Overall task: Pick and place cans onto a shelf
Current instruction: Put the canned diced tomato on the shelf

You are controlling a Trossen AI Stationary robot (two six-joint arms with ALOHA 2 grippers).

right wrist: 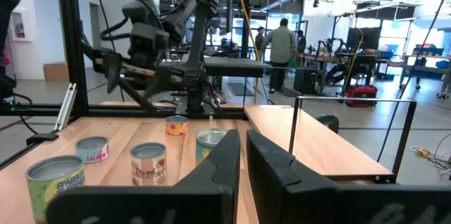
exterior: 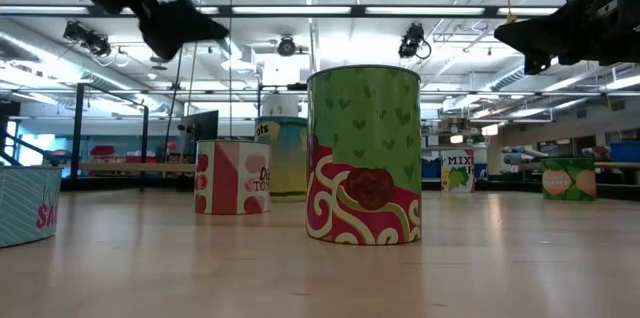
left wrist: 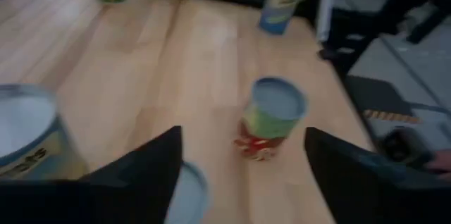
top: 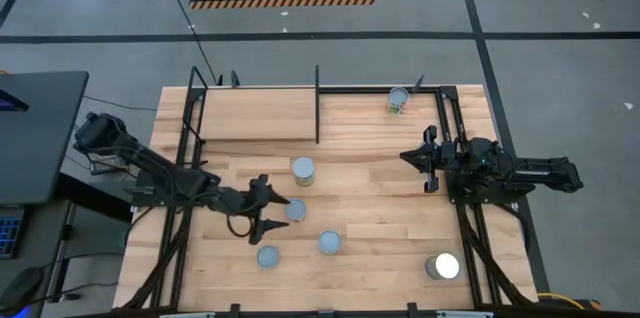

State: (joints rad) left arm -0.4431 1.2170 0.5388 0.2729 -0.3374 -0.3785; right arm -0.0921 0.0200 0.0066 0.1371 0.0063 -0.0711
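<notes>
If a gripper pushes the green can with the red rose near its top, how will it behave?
The green can stands upright, taller than wide, so a high push may tip it. On its round side it would likely roll.

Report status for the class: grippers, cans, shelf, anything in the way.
Left gripper open above the table, empty, beside a can. Right gripper shut, empty, waiting at right. Shelf holds no cans; several on the table. Nothing blocking.
</notes>
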